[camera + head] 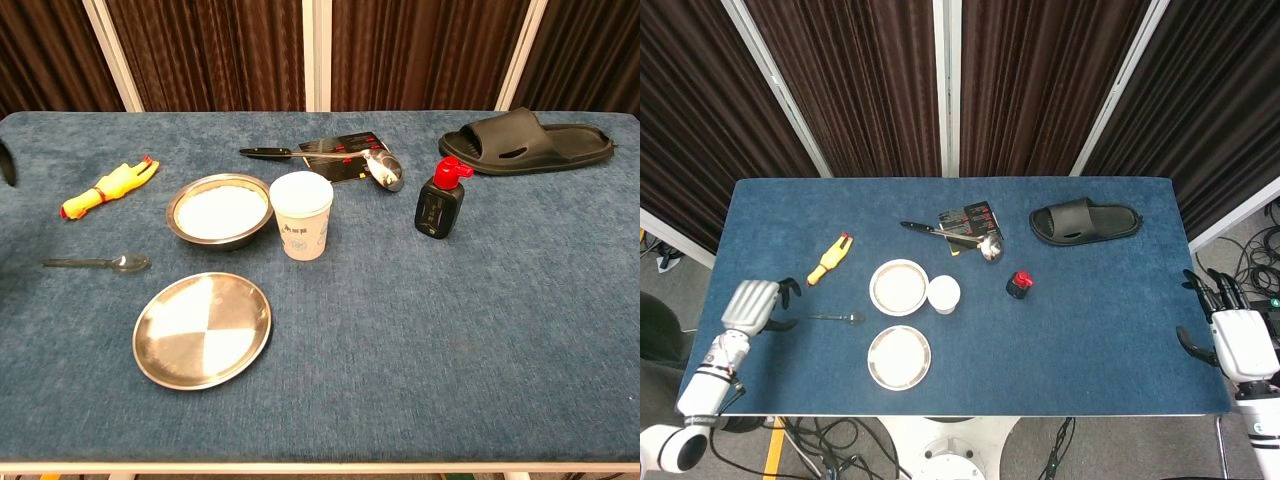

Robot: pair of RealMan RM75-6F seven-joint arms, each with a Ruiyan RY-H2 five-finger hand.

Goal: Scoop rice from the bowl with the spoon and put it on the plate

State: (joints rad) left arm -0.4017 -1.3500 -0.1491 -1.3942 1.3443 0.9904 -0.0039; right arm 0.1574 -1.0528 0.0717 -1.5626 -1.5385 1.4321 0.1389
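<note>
A small spoon point(837, 318) point(97, 263) lies on the blue table, left of the steel bowl point(874, 288) point(182, 229) filled with white rice. The empty steel plate point(899, 357) point(202, 329) sits just in front of the bowl. My left hand point(755, 305) hovers over the table's left side, a short way left of the spoon's handle and not touching it; its fingers are apart and hold nothing. Only a dark sliver of it shows at the chest view's left edge. My right hand point(1238, 342) hangs open beyond the table's right edge.
A paper cup point(944, 294) point(301, 214) stands right beside the bowl. A yellow toy point(830, 258) lies behind the spoon. A ladle point(958, 236) on a card, a red-capped bottle point(1019, 285) and a black slipper point(1085, 220) lie further back and right.
</note>
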